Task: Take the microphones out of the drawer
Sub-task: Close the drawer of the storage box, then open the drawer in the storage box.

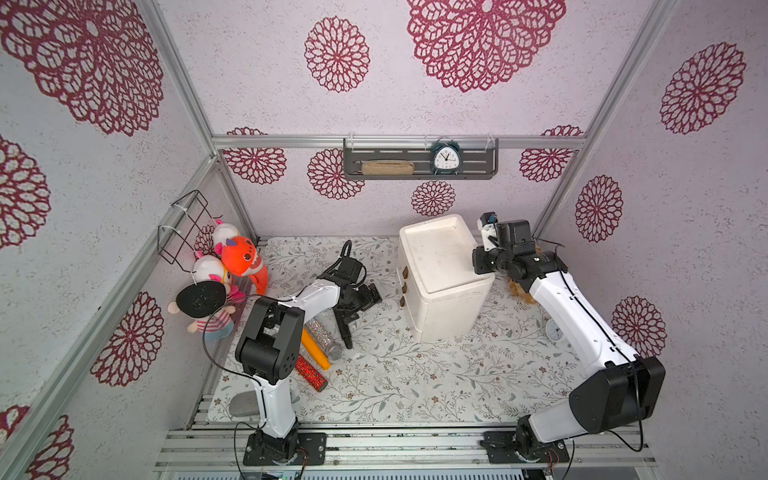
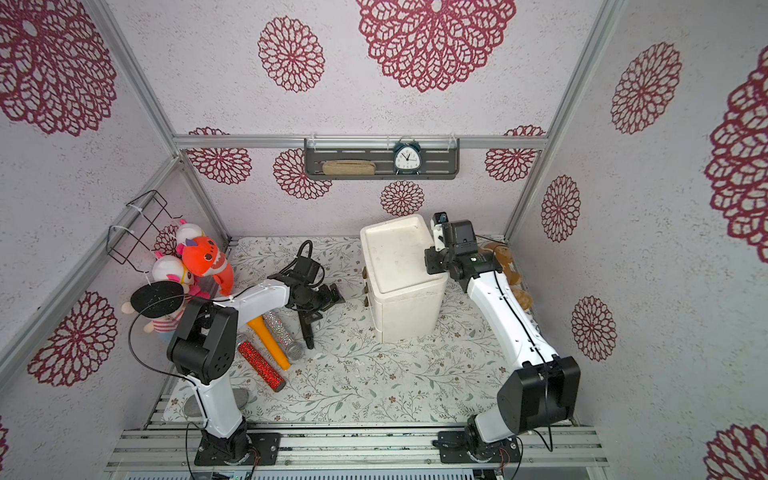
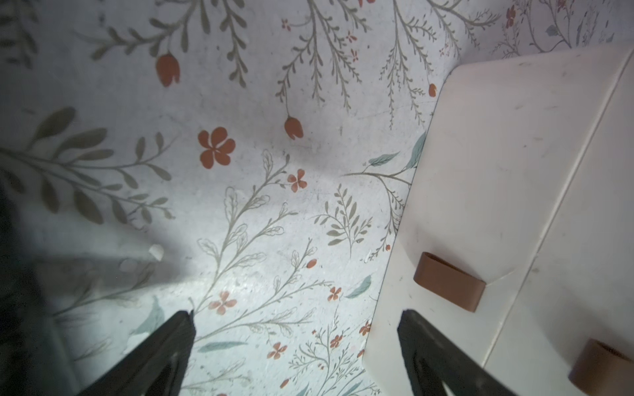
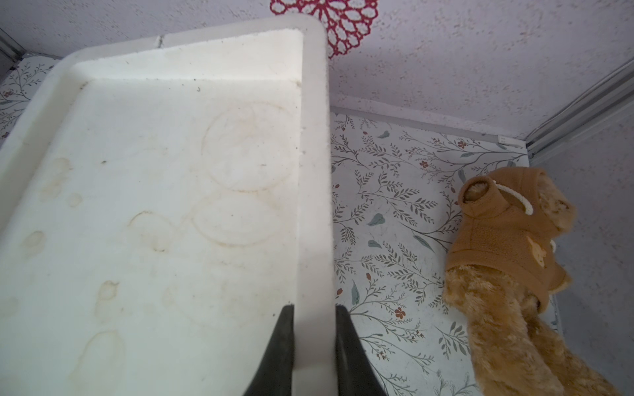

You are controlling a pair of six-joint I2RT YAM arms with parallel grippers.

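Over on the flowery mat point(image 3: 240, 205), we are holding our left arm bent up high at the elbow and reaching low toward the front of the white drawer box point(image 1: 449, 316). Our left gripper point(image 3: 297, 312) is hanging wide open with nothing in it, just beside the brown loop handles point(image 3: 449, 281). We are stretching our right arm long and high and bending the wrist down over the top of the box. Our right gripper point(image 4: 315, 308) is pinching the thick raised rim point(image 4: 315, 171), with one finger on each side. The box is looking smooth and hard, and its top is like a shallow tray with faint round stains. All three drawers are sitting shut, so we cannot tell if a microphone is inside. Near our left arm, a sparkly silver microphone point(image 1: 323, 338) with a mesh head is lying on the mat beside a smooth orange stick point(image 1: 316, 349) and a sparkly red stick point(image 1: 311, 373).
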